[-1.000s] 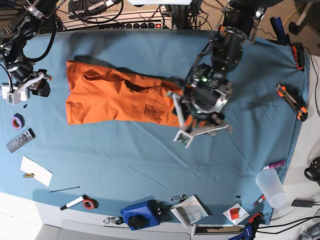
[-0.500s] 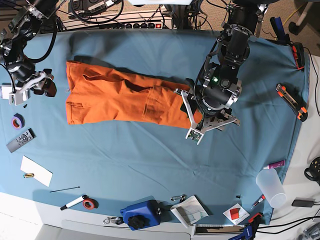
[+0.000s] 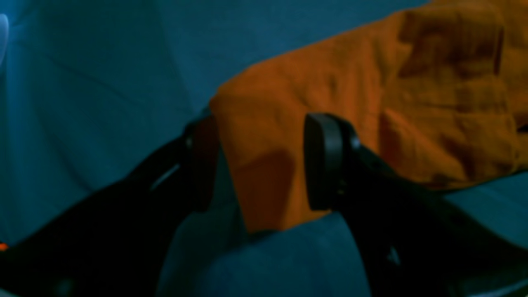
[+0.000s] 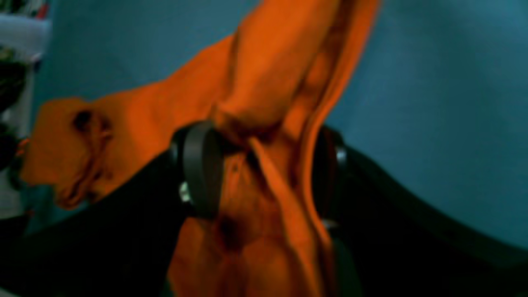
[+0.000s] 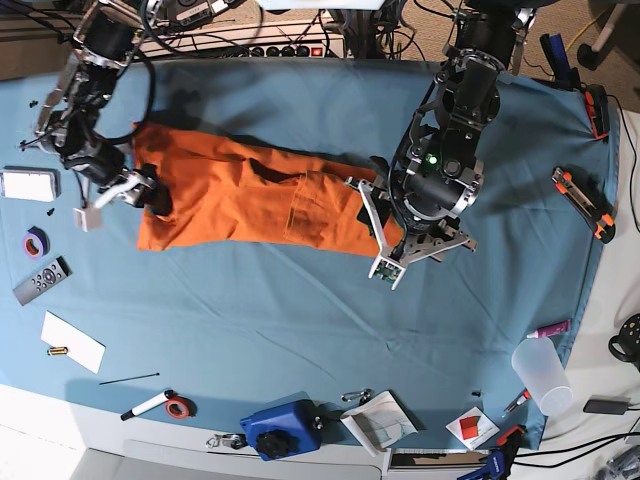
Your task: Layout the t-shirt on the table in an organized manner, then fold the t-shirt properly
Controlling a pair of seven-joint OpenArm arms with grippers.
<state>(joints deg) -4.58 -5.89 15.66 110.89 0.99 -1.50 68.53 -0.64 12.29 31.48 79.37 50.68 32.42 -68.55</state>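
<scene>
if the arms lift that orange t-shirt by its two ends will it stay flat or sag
Probably sag: the t-shirt already lies creased and folded over itself on the table, so it looks limp. It seems light, thin cloth, bunching between the right gripper's open jaws. A push would likely wrinkle it rather than slide it whole.

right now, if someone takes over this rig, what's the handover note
Left gripper: open, straddling the t-shirt's corner on the base view's right.
Right gripper: jaws wide, bunched fabric between them at the shirt's opposite end; no closed grip visible.
T-shirt lies as a long, wrinkled strip across the table, with creases and overlaps.
Done: shirt roughly stretched out.
Left: flatten it properly, then do the folds.
</scene>
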